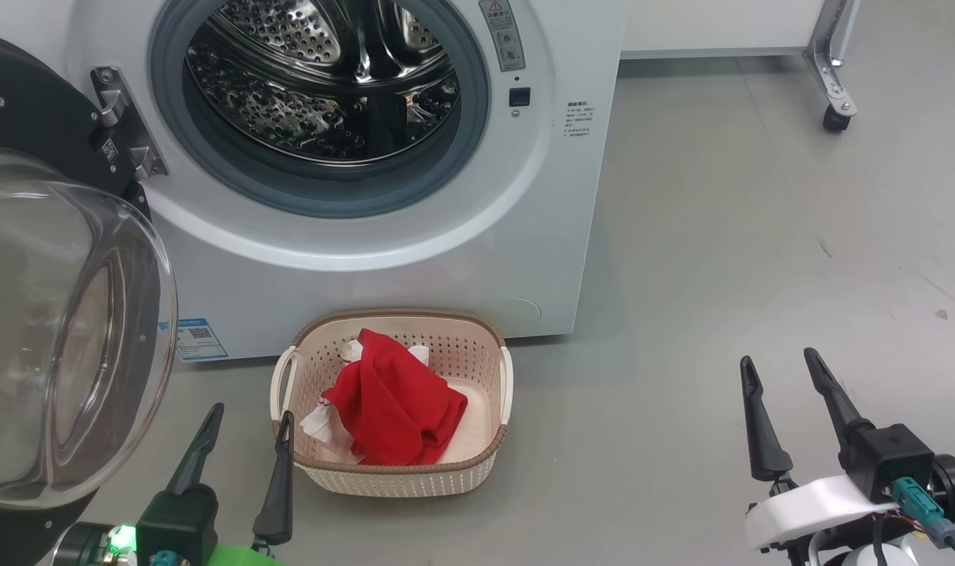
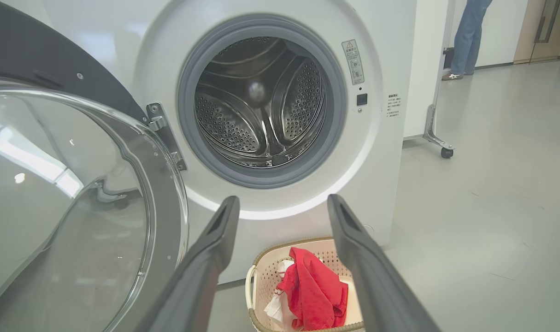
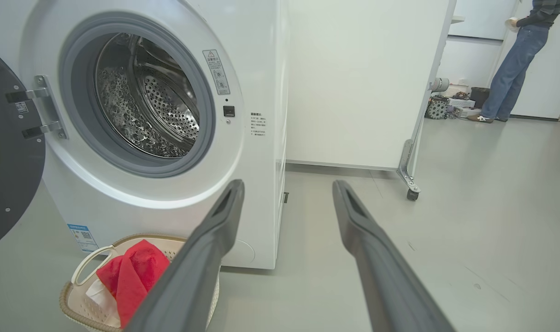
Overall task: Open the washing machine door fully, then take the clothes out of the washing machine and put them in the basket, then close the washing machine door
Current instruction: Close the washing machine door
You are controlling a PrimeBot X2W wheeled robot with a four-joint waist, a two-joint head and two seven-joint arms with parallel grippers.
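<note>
Red fabric clothes (image 1: 391, 401) with white trim lie in the cream perforated plastic basket (image 1: 414, 481) on the grey floor (image 1: 681, 314), just before the white front-loading washing machine (image 1: 524, 236). Round black-rimmed glass door (image 1: 60, 330) stands open. Left hand (image 1: 251, 414) and right hand (image 1: 780, 360): fingers spread, empty.

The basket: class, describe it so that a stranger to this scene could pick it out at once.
Find the big white washing machine with its round door swung open. On the grey floor just in front sits the basket. Cream, perforated, brown-rimmed, it holds the red clothes.
</note>
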